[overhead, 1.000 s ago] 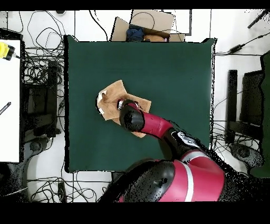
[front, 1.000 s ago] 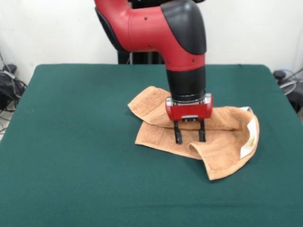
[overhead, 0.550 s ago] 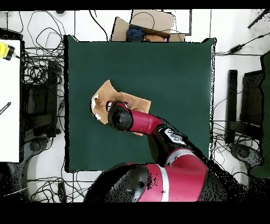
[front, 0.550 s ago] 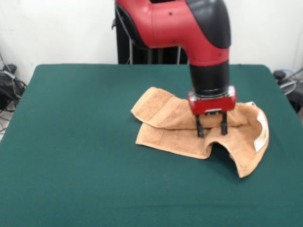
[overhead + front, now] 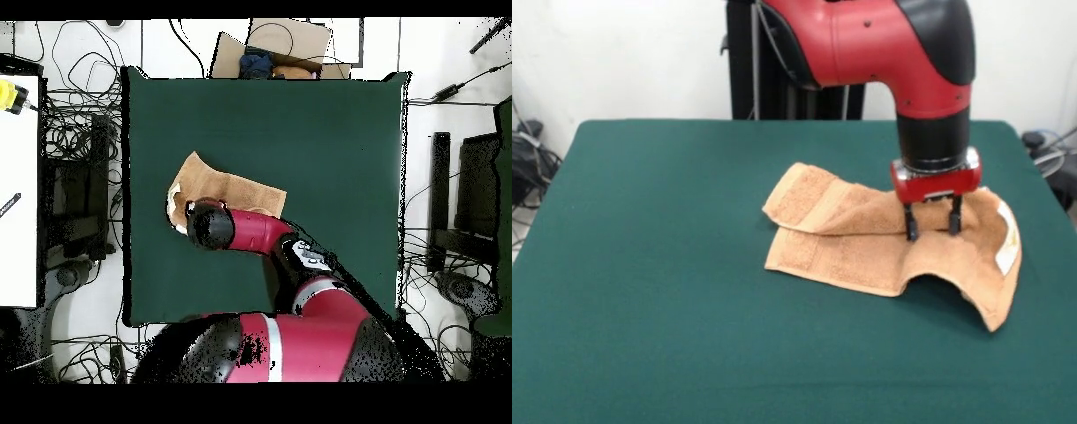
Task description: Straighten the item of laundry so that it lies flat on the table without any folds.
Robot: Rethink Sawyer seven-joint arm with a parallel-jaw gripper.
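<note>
Gripper pinched the towel near its tagged end, with the folded bulk trailing long-axis away from it toward the front view's left, on the table.

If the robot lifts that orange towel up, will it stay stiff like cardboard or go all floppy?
Most likely floppy: the towel already lies bunched and folded over itself, with one edge arching off the table. It probably drags rather than slides, as its looped terry sits on felt-like cloth. The gripper presses down into it, so it seems soft.
</note>
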